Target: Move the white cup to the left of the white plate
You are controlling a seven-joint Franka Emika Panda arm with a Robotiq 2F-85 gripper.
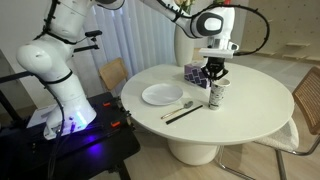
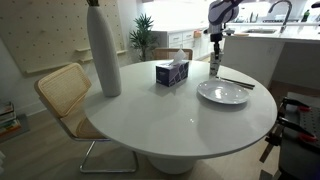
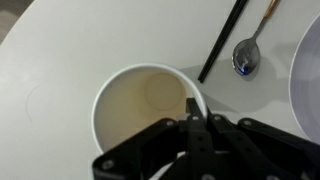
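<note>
Tabletop (image 1: 200, 125), round and white, spread beneath the black two-finger gripper (image 1: 214, 80) of the white Panda arm (image 1: 60, 70). Cane-backed chair with a metal frame (image 2: 62, 90) off the table's edge, farther from the gripper than anything on the table. Tall white bottle-shaped vase (image 2: 103, 55) upright, well apart from the gripper, across the tabletop from it. Round flat white plate (image 1: 162, 95) near the gripper but not under it, only its rim showing at the edge of the wrist view. Blue patterned tissue box (image 2: 172, 73) near the gripper, between it and the vase.

Small tall white cup with dark printed markings (image 1: 214, 96) directly below the gripper, upright, its cream-coloured inside open to the wrist camera. Base on the tabletop. Pair of thin black chopsticks (image 3: 222, 40) flat on the table between gripper and plate, just beside the cup and not touching it. Metal spoon (image 3: 247, 57) beyond the chopsticks, nearer the plate, apart from both.

Jaws drawn narrow, closed on the cup's rim at the side nearer the chopsticks.
</note>
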